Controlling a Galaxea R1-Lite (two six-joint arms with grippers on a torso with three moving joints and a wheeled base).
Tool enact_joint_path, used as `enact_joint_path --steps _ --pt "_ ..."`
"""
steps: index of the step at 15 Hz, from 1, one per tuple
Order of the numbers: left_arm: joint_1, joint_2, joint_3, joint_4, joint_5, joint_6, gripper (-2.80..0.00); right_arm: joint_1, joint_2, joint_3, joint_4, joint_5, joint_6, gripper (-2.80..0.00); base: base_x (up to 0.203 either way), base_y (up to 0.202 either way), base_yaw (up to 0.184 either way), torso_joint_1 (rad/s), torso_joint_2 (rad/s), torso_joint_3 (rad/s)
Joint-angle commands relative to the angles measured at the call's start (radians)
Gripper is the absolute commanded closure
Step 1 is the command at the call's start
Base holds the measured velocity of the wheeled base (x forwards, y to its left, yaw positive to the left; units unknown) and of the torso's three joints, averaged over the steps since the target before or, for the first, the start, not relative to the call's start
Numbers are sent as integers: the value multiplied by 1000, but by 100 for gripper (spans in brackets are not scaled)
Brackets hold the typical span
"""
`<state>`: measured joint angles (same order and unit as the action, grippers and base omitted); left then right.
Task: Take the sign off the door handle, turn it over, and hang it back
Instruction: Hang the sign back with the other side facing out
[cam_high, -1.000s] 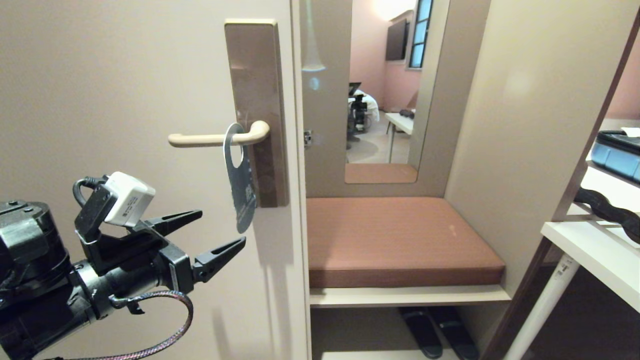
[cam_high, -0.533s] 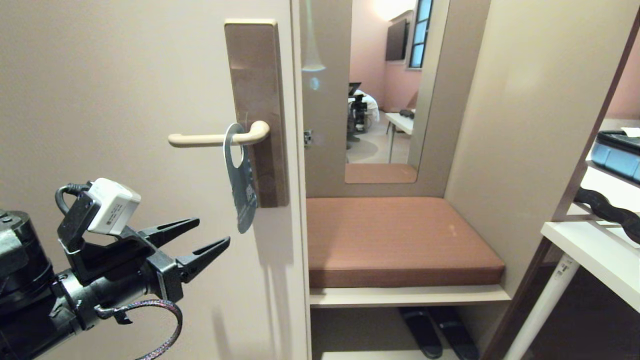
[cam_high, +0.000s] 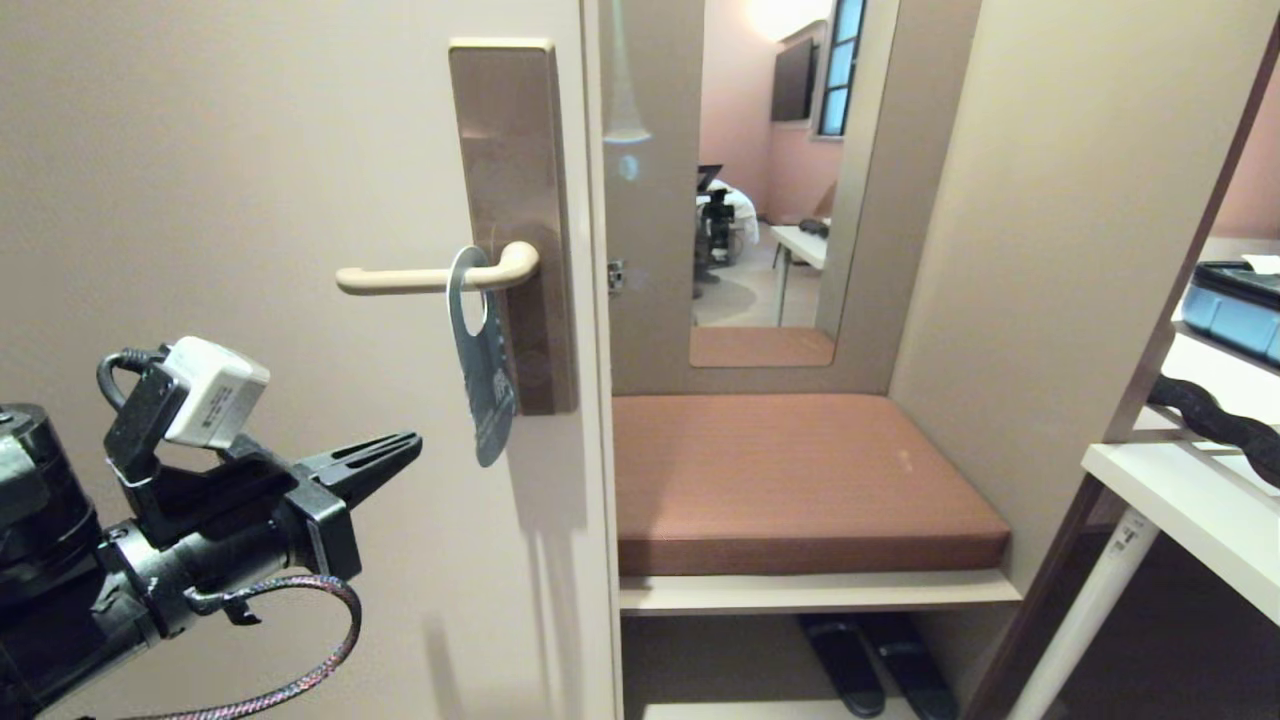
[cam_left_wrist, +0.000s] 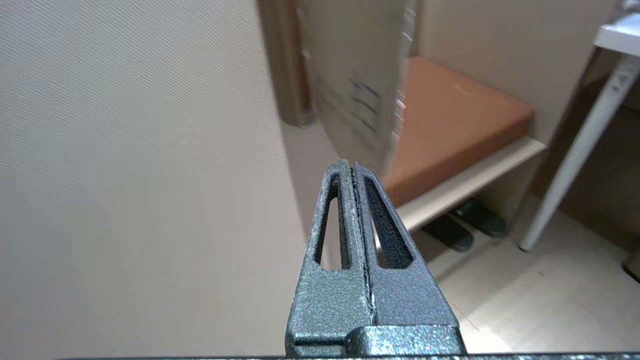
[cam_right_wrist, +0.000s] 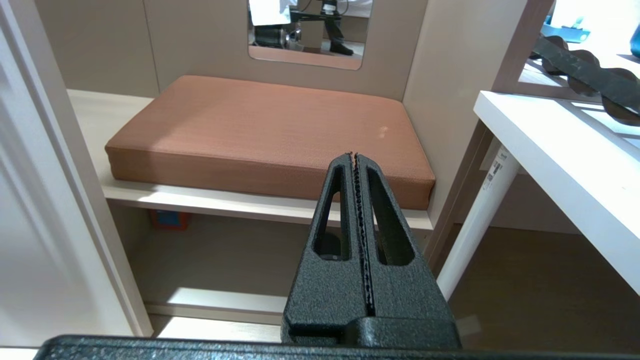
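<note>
The sign (cam_high: 484, 370) hangs by its round hole on the cream door handle (cam_high: 420, 278), which sticks out leftward from a tall brown plate (cam_high: 512, 170). I see it nearly edge-on, its dark face with pale text turned toward me. My left gripper (cam_high: 408, 447) is shut and empty, below and left of the sign's lower end, a short way off it. In the left wrist view the sign (cam_left_wrist: 357, 95) hangs blurred just beyond the shut fingertips (cam_left_wrist: 351, 165). My right gripper (cam_right_wrist: 353, 156) is shut and empty, parked in front of the bench.
The beige door (cam_high: 220, 200) fills the left half. Right of it a brown cushion (cam_high: 790, 480) lies on a bench (cam_high: 820, 592) under a mirror (cam_high: 770, 150), dark slippers (cam_high: 870, 665) beneath. A white table (cam_high: 1180, 500) stands at the right.
My left gripper has closed from wide open to shut on nothing and drawn back to the left, away from the sign. The sign still hangs on the handle.
</note>
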<state>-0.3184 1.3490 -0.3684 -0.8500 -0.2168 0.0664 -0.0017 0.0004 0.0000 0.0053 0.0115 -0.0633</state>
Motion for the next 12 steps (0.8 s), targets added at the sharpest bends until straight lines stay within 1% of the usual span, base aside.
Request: enact_joint_path --steps 1,9,12 --pt "14 27 -38 -4 -1 2 0 0 0 0 1 1 -1 0 0 0 0 0 0 0" --pt "14 122 -179 -4 0 4 0 0 0 0 1 1 -1 0 0 0 0 0 0 0" --pt "6 149 -203 -5 0 6 0 0 0 0 0 1 -1 0 0 0 0 0 0 0"
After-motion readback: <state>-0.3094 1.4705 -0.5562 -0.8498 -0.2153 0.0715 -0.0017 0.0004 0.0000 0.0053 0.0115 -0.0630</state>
